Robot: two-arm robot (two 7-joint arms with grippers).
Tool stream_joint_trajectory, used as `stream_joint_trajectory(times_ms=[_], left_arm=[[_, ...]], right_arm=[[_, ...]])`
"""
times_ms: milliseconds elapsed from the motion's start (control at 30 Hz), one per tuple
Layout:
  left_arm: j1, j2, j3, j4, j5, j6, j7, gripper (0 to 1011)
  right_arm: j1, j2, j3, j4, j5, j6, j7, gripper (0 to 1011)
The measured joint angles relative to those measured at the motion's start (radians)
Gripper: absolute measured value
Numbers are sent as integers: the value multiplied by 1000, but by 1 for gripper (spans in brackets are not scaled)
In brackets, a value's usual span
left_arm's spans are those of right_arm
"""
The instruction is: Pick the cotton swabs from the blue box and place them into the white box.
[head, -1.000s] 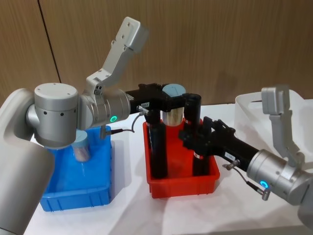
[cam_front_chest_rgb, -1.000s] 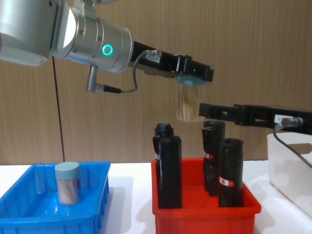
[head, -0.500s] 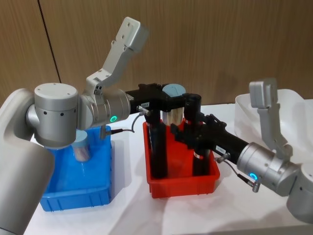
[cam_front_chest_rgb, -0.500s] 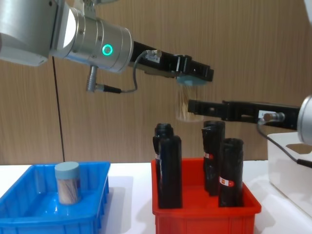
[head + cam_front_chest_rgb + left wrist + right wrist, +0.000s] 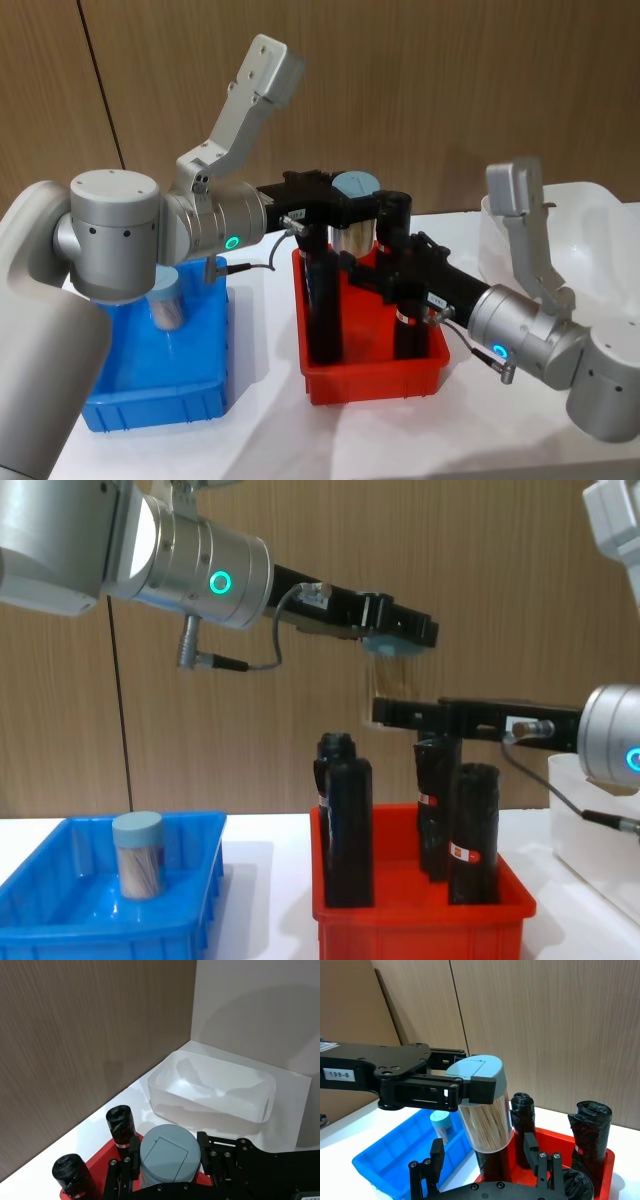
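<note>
My left gripper is shut on the pale blue lid of a cotton swabs jar, held high over the red bin. The left wrist view looks down on that lid. My right gripper is open, one finger on each side of the jar's lower end, apart from it. From the chest, the right gripper crosses in front of the jar. A second jar stands in the blue box. The white box sits at far right.
Several tall black rolls stand upright in the red bin, right under the held jar. The blue box is at the left and the white box at the right. A wooden wall closes off the back.
My right arm has reached left, bringing its open fingers from beside the jar to around the jar's lower end. The left arm and the held jar have stayed still.
</note>
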Motion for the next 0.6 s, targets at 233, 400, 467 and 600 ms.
stream_joint_trajectory(times_ms=[233, 400, 467, 600], left_arm=[[0, 0, 0, 0, 0, 0, 0, 689], [0, 0, 0, 0, 0, 0, 0, 689], [0, 0, 0, 0, 0, 0, 0, 689], [0, 0, 0, 0, 0, 0, 0, 689]], right_arm=[[18, -9, -3, 30, -5, -4, 0, 1002], [29, -13, -5, 49, -5, -7, 0, 1002], [33, -15, -5, 54, -4, -7, 1, 1002], [40, -17, -5, 64, -2, -9, 2, 1002]])
